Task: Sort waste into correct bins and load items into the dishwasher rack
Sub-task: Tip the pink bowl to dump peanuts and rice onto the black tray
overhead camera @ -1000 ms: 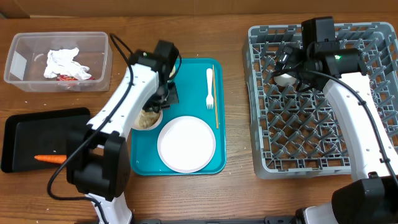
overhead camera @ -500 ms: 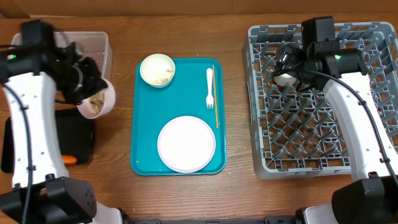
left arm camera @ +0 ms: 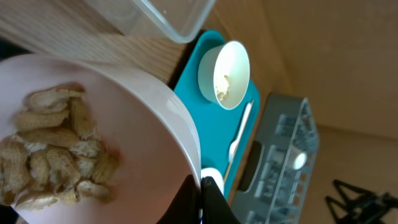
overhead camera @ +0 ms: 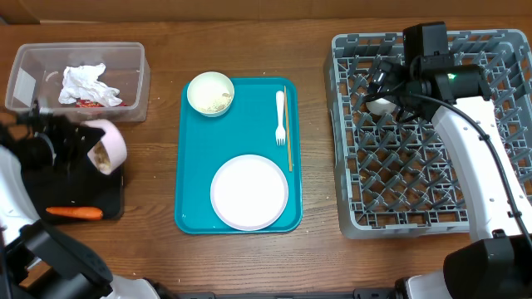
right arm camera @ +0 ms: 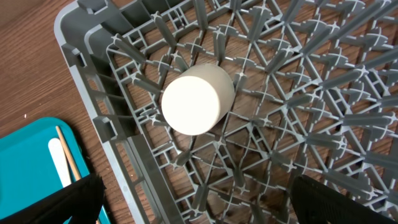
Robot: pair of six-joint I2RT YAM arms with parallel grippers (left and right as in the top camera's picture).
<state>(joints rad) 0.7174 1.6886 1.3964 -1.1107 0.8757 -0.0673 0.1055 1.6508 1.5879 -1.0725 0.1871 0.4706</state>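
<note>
Firmly clenched on the rim of a tilted bowl [left arm camera: 124,102], the left gripper [left arm camera: 200,198] holds beige scraps [left arm camera: 56,149] just ahead of its fingers, over the black tray [overhead camera: 112,199] beside a carrot [overhead camera: 75,213]. The right gripper [right arm camera: 199,208] stands wide, released. The small cup [right arm camera: 196,99] lies in the rack [right arm camera: 323,93] ahead of its fingers, untouched.

Grainy wooden table [overhead camera: 316,166]. Smooth teal plastic tray [overhead camera: 249,116] at centre. Matt grey plastic rack [overhead camera: 399,183] at three o'clock. Clear plastic tub [overhead camera: 133,66] at ten o'clock holds crumpled paper napkins [overhead camera: 87,81].
</note>
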